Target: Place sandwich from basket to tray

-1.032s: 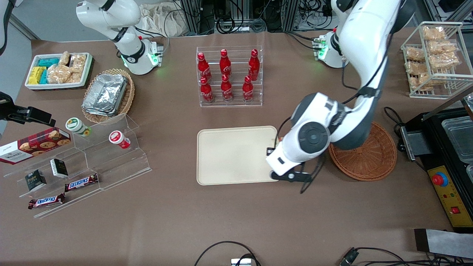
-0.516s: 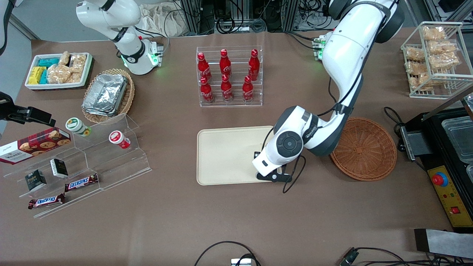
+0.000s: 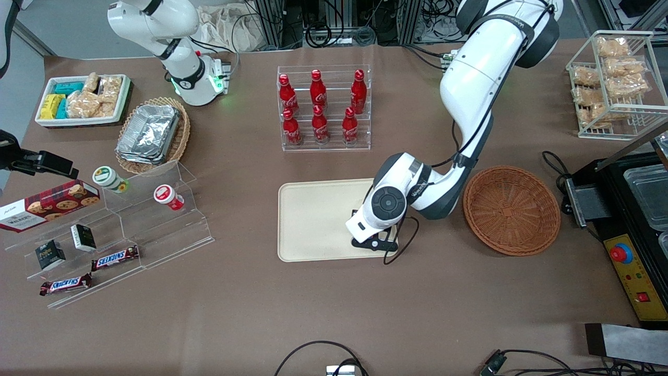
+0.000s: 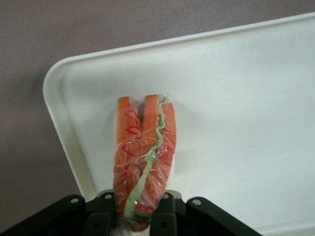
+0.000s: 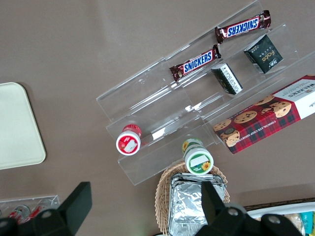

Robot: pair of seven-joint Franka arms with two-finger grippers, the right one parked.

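Above the smooth cream tray [image 4: 256, 98], the claw [image 4: 140, 219] grips the film-wrapped sandwich [image 4: 143, 157].

The front view looks steeply down over the whole table, while the left wrist view peers close past the gripper [image 4: 140, 221] onto the tray [image 3: 313, 219], whose corner also shows at nine o'clock in the right wrist view.

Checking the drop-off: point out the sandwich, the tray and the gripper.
sandwich [image 4: 142, 157], left wrist view, wrapped orange filling.
tray [image 3: 313, 219], front view, bare middle.
gripper [image 4: 140, 216], left wrist view, between the fingertips clamping the sandwich above the tray.
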